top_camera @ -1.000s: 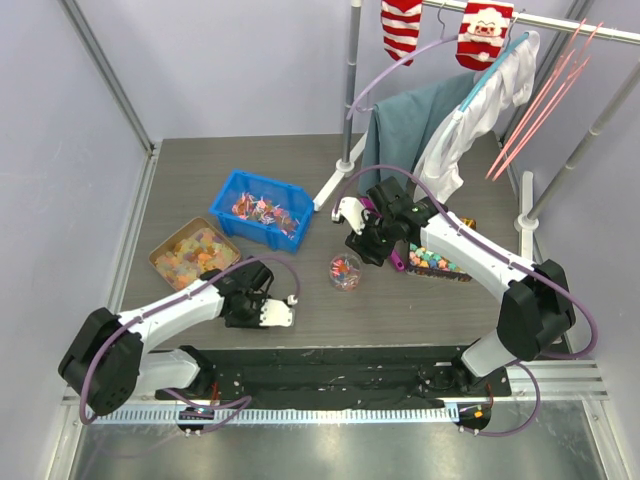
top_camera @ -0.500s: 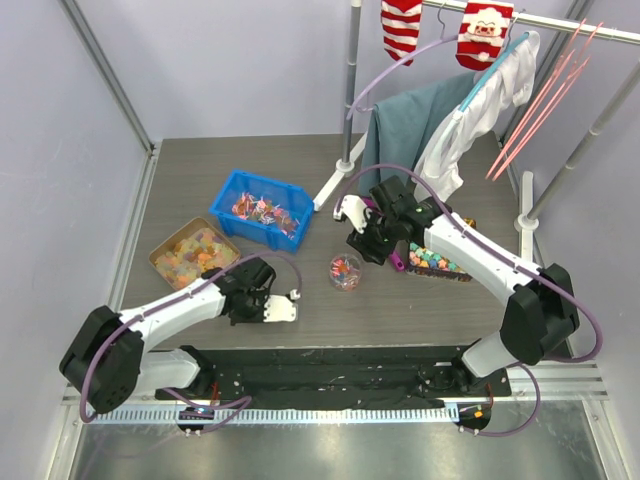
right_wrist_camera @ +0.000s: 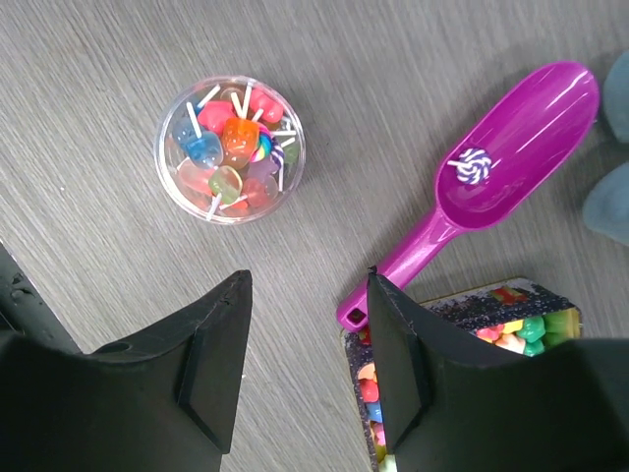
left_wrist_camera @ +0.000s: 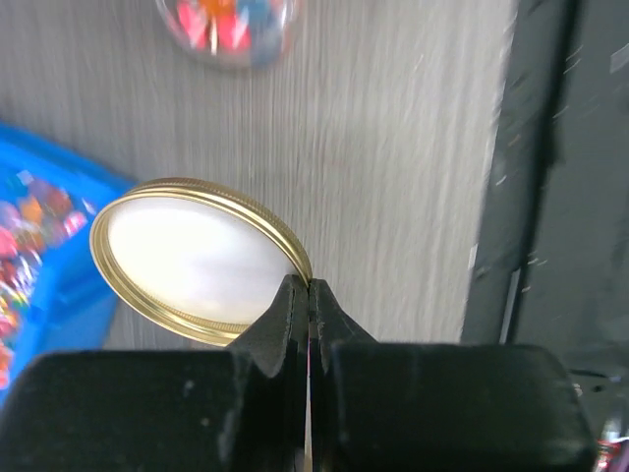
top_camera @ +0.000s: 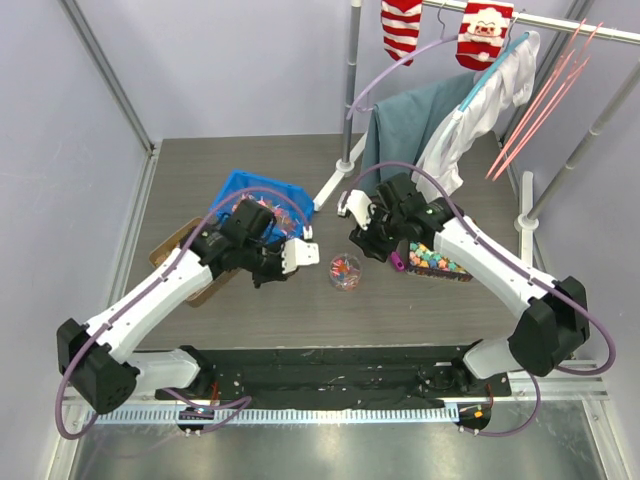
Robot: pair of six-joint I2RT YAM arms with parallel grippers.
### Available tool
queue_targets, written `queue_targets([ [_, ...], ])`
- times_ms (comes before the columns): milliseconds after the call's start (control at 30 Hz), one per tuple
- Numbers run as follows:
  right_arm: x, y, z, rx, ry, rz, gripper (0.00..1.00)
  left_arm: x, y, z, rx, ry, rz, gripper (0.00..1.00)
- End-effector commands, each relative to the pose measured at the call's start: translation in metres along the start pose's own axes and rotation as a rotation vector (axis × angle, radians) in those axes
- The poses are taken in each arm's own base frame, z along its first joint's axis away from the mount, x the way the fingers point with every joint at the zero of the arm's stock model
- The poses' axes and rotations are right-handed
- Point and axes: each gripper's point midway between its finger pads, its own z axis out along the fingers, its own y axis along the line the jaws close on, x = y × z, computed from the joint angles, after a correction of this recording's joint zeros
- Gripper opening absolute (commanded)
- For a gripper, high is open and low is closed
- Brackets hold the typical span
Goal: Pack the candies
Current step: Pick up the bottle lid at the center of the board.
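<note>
Left pincer (left_wrist_camera: 309, 292) tight on lid (left_wrist_camera: 187, 261) rim

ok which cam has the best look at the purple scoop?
Right wrist: the purple scoop lies fully in view, with one swirled candy in its bowl. Top external shows only its handle end; the rest is hidden under the right arm. Left wrist doesn't show it.

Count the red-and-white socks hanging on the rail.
2. One sock hangs at the left, above the teal cloth; the other sock, with a face on it, hangs just right of it. The top edge crops both; others may be out of view.
</note>
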Motion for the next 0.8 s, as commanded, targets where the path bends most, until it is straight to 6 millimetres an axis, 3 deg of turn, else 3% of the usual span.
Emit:
queue_targets([
  [0,-0.040,-0.012,-0.034,0.067,-0.147,-0.021,0.57,-0.053,-0.011,-0.039,0.123,-0.195,-0.063,0.00],
  [67,-0.049,-0.015,-0.047,0.100,-0.191,-0.031,0.58,-0.066,-0.012,-0.053,0.173,-0.261,-0.086,0.00],
  [100,-0.055,-0.018,-0.052,0.114,-0.219,-0.039,0.64,-0.074,0.002,-0.068,0.140,-0.301,-0.093,0.00],
  [233,-0.069,-0.023,-0.071,0.165,-0.293,-0.069,0.74,-0.096,0.011,-0.096,0.209,-0.405,-0.146,0.00],
  [533,-0.093,-0.032,-0.088,0.238,-0.392,-0.176,0.94,-0.126,0.016,-0.102,0.430,-0.517,-0.294,0.00],
  [667,-0.103,-0.037,-0.089,0.241,-0.394,-0.242,0.95,-0.136,0.017,-0.105,0.507,-0.561,-0.312,0.00],
  [767,-0.109,-0.026,-0.084,0.155,-0.391,-0.314,0.94,-0.140,0.013,-0.107,0.577,-0.574,-0.347,0.00],
])
